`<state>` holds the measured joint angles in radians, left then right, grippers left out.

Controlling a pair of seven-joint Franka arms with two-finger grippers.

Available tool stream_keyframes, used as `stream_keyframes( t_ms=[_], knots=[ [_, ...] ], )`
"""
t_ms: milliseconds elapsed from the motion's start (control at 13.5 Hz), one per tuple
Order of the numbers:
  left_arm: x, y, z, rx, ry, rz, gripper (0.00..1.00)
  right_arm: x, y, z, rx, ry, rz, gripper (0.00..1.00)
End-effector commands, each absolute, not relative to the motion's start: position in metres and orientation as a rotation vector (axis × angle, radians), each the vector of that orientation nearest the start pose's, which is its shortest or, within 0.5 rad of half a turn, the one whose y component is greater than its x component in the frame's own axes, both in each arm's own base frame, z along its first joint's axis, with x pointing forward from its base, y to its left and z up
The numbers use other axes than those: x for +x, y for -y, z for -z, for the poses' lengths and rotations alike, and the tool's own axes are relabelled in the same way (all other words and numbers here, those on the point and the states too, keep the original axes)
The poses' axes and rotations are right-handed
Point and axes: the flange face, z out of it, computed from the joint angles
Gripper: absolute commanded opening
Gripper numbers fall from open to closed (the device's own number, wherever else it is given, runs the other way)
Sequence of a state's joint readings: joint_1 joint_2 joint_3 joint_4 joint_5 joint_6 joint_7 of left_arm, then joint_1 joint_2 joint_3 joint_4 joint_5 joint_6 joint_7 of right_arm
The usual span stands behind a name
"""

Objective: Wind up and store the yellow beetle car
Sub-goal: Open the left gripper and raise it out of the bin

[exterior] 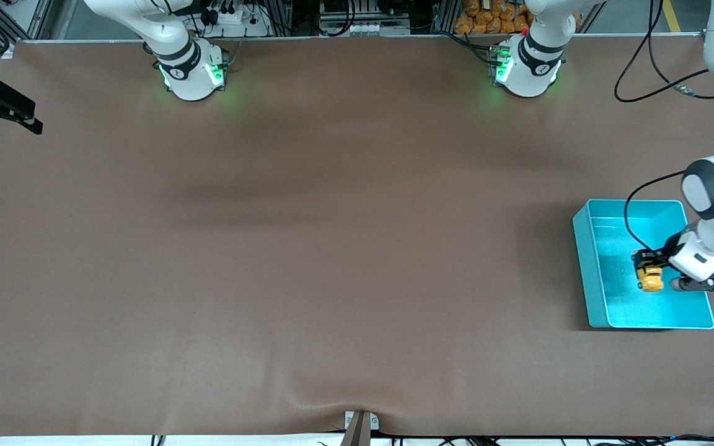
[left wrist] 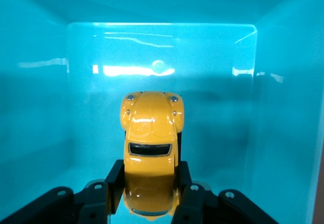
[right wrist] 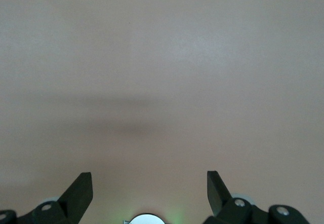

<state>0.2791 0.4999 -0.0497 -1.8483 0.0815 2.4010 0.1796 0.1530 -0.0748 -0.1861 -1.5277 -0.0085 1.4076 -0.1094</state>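
I note: yellow beetle car (left wrist: 152, 148) glossy, smooth; turquoise bin (exterior: 586, 260) shiny plastic; counter (exterior: 332, 248) matt brown covering, slightly wrinkled.

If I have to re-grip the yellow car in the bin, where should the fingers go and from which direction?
Grip the yellow car across its flat sides, coming from above into the open bin. The rounded roof and hood give pads nothing to seat on; the sides do. The left gripper holds it that way now, at the rear half. The right gripper waits open over bare table.

You see the bin (exterior: 592, 272) on the tabletop (exterior: 307, 260) at the left arm's end; the car (exterior: 649, 277) hangs well above its floor.
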Motion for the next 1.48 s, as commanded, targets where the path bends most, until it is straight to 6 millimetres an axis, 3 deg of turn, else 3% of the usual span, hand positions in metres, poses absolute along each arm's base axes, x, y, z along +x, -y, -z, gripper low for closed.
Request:
stream_keyframes(
  t_ms=[0,221,443,517,591,738,886,1181,1403],
  knots=[
    [0.630,-0.147,-0.237,-3.104,-0.042,0.077,0.00,0.516,0.026,-0.672,-3.139,0.108,-0.077,1.00],
    [0.625,-0.146,-0.212,-3.115,-0.042,0.015,0.00,0.516,0.026,-0.672,-3.142,0.115,-0.079,1.00],
    [0.622,-0.147,-0.207,-3.119,-0.042,-0.008,0.00,0.516,0.027,-0.671,-3.142,0.112,-0.084,1.00],
    [0.622,-0.146,-0.206,-3.119,-0.042,-0.010,0.43,0.516,0.026,-0.671,-3.141,0.122,-0.089,1.00],
    [0.622,-0.146,-0.207,-3.119,-0.045,-0.010,0.96,0.516,0.026,-0.670,-3.139,0.120,-0.091,1.00],
    [0.624,-0.144,-0.223,-3.115,-0.032,0.006,1.00,0.516,0.026,-0.670,-3.142,0.105,-0.091,1.00],
    [0.624,-0.134,-0.259,-3.120,-0.041,-0.016,1.00,0.516,0.026,-0.670,-3.141,0.112,-0.091,1.00],
    [0.620,-0.112,-0.377,-3.097,-0.070,0.081,1.00,0.516,0.028,-0.671,-3.143,0.117,-0.087,1.00],
    [0.602,-0.061,-0.451,-3.094,-0.080,0.065,1.00,0.518,0.033,-0.668,-3.143,0.102,-0.094,1.00]
  ],
)
